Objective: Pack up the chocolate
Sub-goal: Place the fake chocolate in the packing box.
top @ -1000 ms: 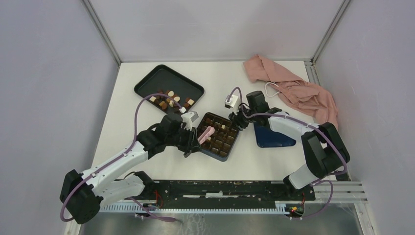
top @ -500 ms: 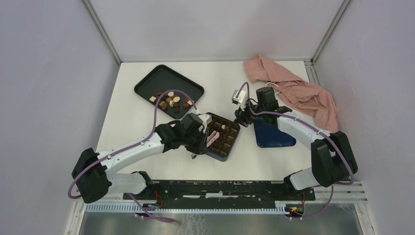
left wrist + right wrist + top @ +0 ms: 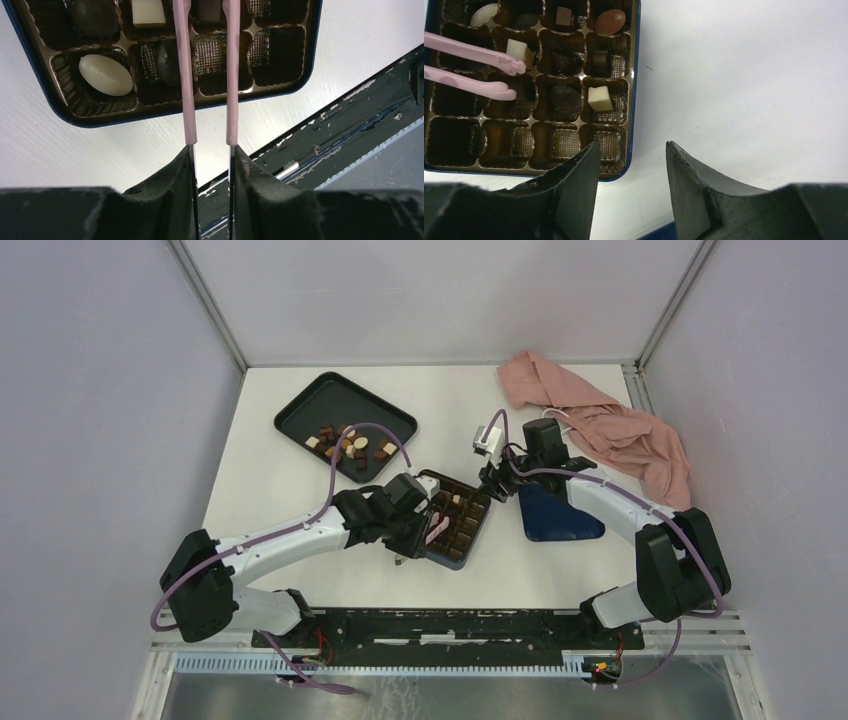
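Loose chocolate pieces (image 3: 345, 445) lie on the black tray (image 3: 300, 405). More pieces sit in cells of the dark blue grid box (image 3: 478, 523), such as a white oval (image 3: 106, 75) and a white square (image 3: 599, 98). My left gripper (image 3: 412, 522) is shut on pink tweezers (image 3: 185, 75) and holds them over the box. The tweezer tips (image 3: 508, 91) stand apart above the cells, with nothing seen between them. My right gripper (image 3: 633, 150) is open and empty, above the table just right of the box's edge (image 3: 636, 75).
The dark blue box lid (image 3: 560, 515) lies right of the box, under the right arm. A pink cloth (image 3: 600, 425) is heaped at the back right. The black rail (image 3: 350, 110) runs along the table's near edge.
My left gripper has moved only a little, keeping the tweezers over the box. My right gripper has risen a little and is opening.
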`<control>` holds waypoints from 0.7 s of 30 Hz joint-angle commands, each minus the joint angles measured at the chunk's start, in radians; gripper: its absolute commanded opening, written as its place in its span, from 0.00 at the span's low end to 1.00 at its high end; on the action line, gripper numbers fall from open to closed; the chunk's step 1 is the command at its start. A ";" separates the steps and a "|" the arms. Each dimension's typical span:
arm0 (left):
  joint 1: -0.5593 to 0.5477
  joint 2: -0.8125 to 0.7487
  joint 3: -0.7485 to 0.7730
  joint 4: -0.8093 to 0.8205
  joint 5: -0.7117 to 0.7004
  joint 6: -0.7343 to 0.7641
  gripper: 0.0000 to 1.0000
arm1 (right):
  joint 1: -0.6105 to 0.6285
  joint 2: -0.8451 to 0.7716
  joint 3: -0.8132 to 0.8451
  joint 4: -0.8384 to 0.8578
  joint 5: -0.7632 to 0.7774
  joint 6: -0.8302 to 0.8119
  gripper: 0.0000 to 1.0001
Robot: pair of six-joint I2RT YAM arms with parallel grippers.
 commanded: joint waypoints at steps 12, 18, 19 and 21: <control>-0.006 -0.121 0.053 0.010 -0.137 -0.056 0.41 | 0.018 0.118 0.099 -0.085 0.025 -0.071 0.59; -0.005 -0.215 0.037 0.012 -0.190 -0.074 0.39 | 0.058 0.175 0.117 -0.099 0.096 -0.082 0.55; -0.004 -0.226 0.031 0.013 -0.199 -0.076 0.38 | 0.065 0.181 0.119 -0.094 0.110 -0.081 0.52; -0.004 -0.246 0.020 0.014 -0.218 -0.079 0.37 | 0.075 0.188 0.120 -0.084 0.138 -0.071 0.43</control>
